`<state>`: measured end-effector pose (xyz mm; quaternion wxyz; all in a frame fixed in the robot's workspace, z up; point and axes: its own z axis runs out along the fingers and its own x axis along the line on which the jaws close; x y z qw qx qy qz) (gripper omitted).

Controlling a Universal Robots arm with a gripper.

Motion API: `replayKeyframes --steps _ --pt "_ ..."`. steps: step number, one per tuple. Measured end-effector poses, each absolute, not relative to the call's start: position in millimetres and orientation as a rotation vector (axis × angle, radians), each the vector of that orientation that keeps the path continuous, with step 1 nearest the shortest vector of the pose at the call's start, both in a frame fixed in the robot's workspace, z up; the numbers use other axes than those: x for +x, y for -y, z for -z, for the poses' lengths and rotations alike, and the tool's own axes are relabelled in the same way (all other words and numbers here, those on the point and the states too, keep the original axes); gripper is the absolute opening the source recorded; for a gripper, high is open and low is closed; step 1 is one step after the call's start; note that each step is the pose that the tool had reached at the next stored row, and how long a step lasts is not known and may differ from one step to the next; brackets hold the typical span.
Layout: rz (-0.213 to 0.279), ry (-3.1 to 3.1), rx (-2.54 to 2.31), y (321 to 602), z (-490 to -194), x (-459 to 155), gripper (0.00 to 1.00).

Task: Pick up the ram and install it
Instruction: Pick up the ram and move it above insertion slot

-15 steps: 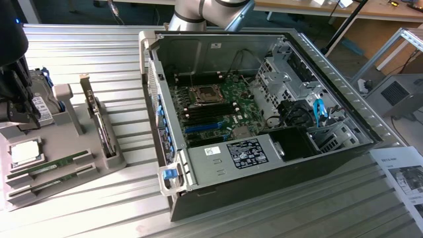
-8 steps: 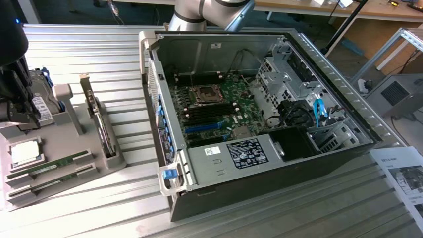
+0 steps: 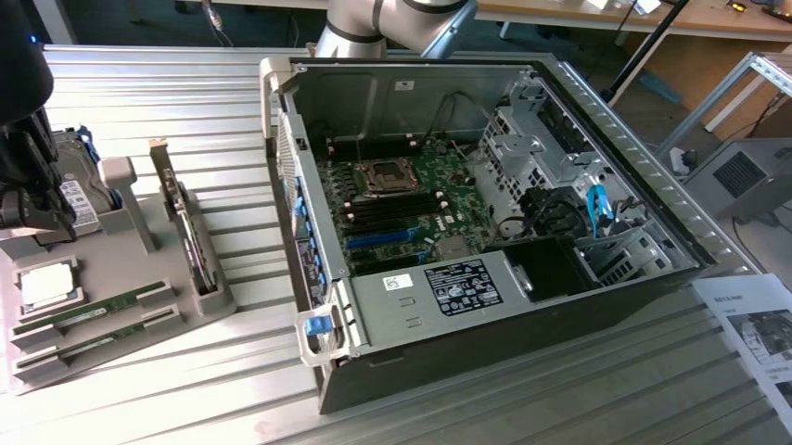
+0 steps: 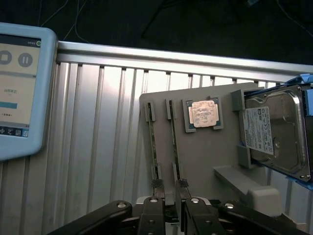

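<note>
Two rams, thin green sticks, stand on edge side by side in slots of a grey holder tray on the exterior view's left. One ram lies beside the other. My gripper hovers above the tray, near the hard drive end, and it is open with a narrow gap and nothing between its dark fingers. In the wrist view the near end of one ram lines up with that gap. The open computer case shows black memory slots below the CPU socket.
On the tray also sit a square silvery CPU chip, a hard drive in its cradle and an upright expansion card. A tablet lies on the ribbed metal table. A paper sheet lies by the case.
</note>
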<state>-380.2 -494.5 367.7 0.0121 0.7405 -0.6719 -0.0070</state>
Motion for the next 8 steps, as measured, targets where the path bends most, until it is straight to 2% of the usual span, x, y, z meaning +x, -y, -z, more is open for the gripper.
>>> replayKeyframes --steps 8 --pt "0.021 2.064 2.336 494.5 -367.0 -380.2 0.24"
